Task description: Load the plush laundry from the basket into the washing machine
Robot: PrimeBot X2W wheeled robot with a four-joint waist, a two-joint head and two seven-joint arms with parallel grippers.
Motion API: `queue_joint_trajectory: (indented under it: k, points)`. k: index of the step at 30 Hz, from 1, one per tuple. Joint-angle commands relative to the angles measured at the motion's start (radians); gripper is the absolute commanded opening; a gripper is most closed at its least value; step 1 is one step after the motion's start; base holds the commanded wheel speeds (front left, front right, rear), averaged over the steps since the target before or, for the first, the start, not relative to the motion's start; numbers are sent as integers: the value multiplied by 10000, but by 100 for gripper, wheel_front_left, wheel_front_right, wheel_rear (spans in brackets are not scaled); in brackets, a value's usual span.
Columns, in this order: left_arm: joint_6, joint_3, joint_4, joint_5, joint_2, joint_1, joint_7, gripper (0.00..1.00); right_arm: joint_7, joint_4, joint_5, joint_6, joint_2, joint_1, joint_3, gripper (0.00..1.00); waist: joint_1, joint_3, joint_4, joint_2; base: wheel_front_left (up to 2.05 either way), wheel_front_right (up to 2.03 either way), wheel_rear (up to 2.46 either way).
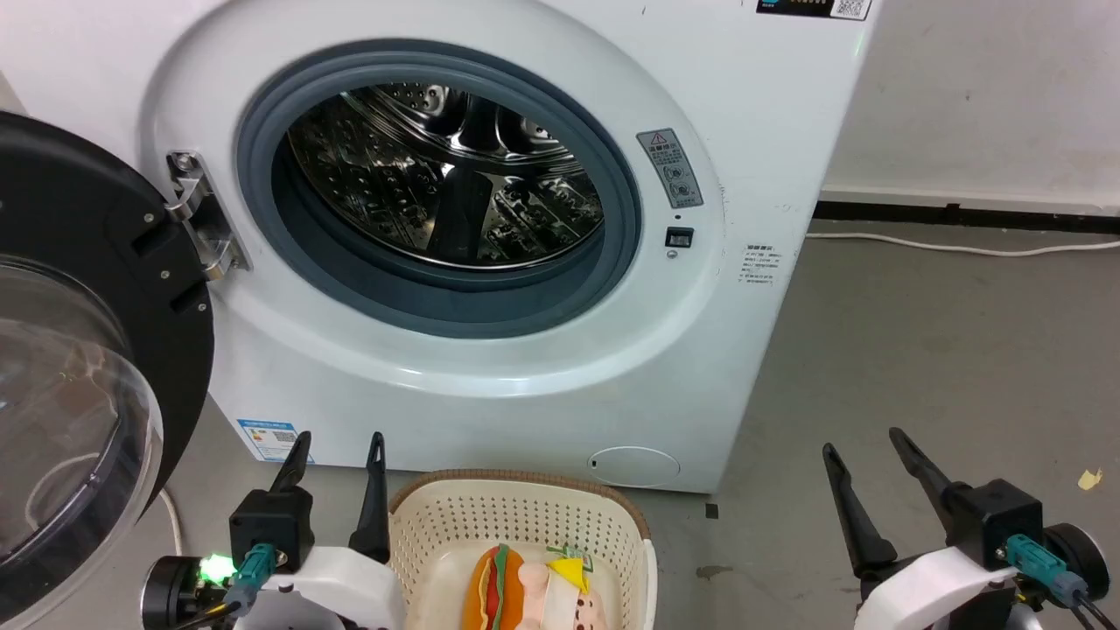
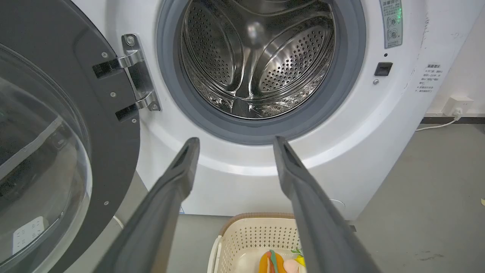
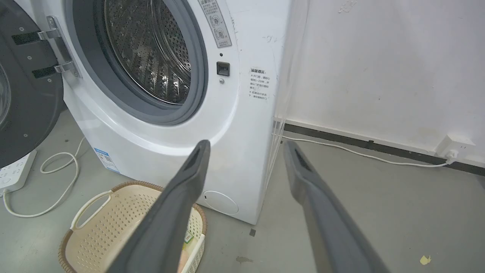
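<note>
Smooth, glossy white shell of the large front-loading washing machine [image 1: 525, 376], its matt grey rubber door ring [image 1: 623, 219] and mirror-bright perforated steel drum [image 1: 394, 184]; the cream perforated plastic basket [image 1: 516, 516] with woven-look brown rim; the soft pink-and-orange plush laundry [image 1: 494, 595]; the dull, scuffed grey floor [image 1: 919, 350].

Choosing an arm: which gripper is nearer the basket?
The left gripper, right beside the basket rim; the right gripper stands well apart over the floor.
</note>
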Motion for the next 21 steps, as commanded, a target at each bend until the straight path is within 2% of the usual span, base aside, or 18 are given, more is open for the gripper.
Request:
queue_joint_trajectory:
  k: [1,10,21]
  points:
    - [49,-30,18,-89,0,-1,-108,100,-101,6,113,-1,0,-42,-45,100,0,27,-12,0,0,0,0]
    - [26,-240,368,-121,3,-220,-296,100,-289,-142,254,-2,-1,-225,-133,100,0,466,-167,0,0,0,0]
    - [-100,-529,1592,-152,105,-920,-423,100,-518,-341,421,-2,-1,-531,-134,100,0,1341,-506,0,0,0,0]
